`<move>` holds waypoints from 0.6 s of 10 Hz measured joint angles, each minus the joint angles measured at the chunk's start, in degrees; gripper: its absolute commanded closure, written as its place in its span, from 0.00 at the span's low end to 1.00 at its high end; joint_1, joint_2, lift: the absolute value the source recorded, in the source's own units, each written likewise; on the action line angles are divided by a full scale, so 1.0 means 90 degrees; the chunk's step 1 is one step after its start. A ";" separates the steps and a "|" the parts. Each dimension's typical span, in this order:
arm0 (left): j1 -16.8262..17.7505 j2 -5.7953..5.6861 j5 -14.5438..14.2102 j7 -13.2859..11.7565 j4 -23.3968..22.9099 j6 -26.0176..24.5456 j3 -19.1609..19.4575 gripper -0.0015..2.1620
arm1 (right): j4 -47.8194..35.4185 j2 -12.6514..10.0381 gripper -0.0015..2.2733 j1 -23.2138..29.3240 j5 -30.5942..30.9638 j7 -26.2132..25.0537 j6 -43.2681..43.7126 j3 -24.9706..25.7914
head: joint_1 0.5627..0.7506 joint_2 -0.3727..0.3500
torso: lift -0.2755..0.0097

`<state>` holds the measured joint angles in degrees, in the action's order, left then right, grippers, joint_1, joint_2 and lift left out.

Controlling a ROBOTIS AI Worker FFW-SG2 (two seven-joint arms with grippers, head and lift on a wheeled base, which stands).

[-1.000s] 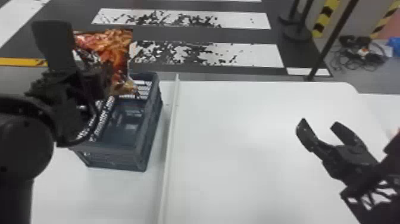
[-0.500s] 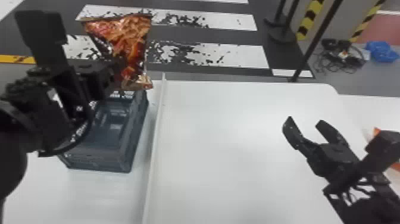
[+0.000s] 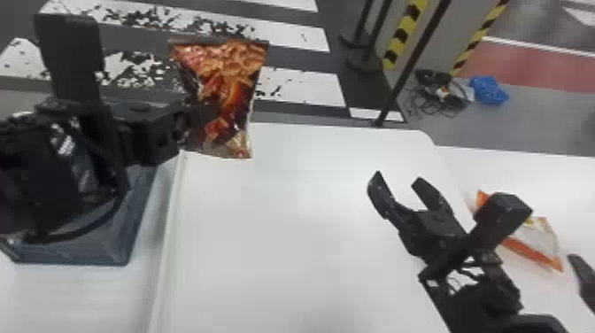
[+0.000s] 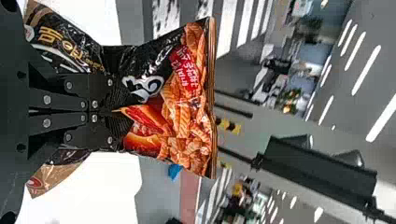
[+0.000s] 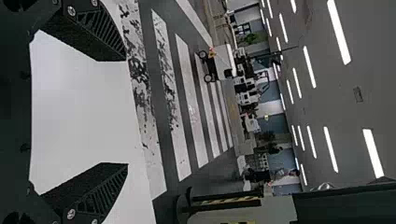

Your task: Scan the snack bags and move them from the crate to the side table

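Observation:
At the upper left of the head view, my left gripper (image 3: 199,116) is shut on a red-and-black snack bag (image 3: 228,88), held upright above the table's back left part. The left wrist view has the bag (image 4: 184,100) pinched at its middle by my left gripper (image 4: 116,112). Partly behind the left arm stands the grey-blue crate (image 3: 110,239); its inside is hidden. My right gripper (image 3: 396,190) is open over the right part of the white table (image 3: 287,248), with nothing between its fingers; the right wrist view has my right gripper (image 5: 123,112) wide apart.
On the white side table (image 3: 553,177) at the right lies an orange-and-white snack bag (image 3: 540,234), partly behind the right arm. A raised white edge (image 3: 170,230) runs between crate and table. Beyond the table, a dark post (image 3: 411,66) stands on the floor.
The left gripper has carried the bag to the right, from over the crate to past the raised edge. The head view has turned rightward, bringing the orange-and-white bag into view.

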<state>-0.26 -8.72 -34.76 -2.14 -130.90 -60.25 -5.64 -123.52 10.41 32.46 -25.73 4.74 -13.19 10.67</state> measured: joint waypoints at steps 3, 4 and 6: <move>0.0247 0.0100 -0.0321 -0.0286 0.0821 0.0000 -0.0527 0.82 | -0.0016 0.0018 0.06 -0.0026 -0.0059 -0.0065 0.0101 0.0218 | 0.70 0.03 | 0.66; 0.0333 0.0129 -0.0201 -0.0324 0.1104 -0.0002 -0.0808 0.81 | -0.0027 0.0038 0.06 -0.0055 -0.0134 -0.0060 0.0103 0.0321 | 0.70 0.03 | 0.66; 0.0563 0.0273 0.0195 -0.0488 0.1804 -0.0032 -0.1497 0.81 | -0.0085 0.0061 0.06 -0.0105 -0.0266 -0.0039 0.0103 0.0430 | 0.70 0.03 | 0.66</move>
<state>4.81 -6.26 -33.00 -6.52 -114.67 -60.54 -19.11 -124.28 10.95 31.51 -28.12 4.39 -12.27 14.54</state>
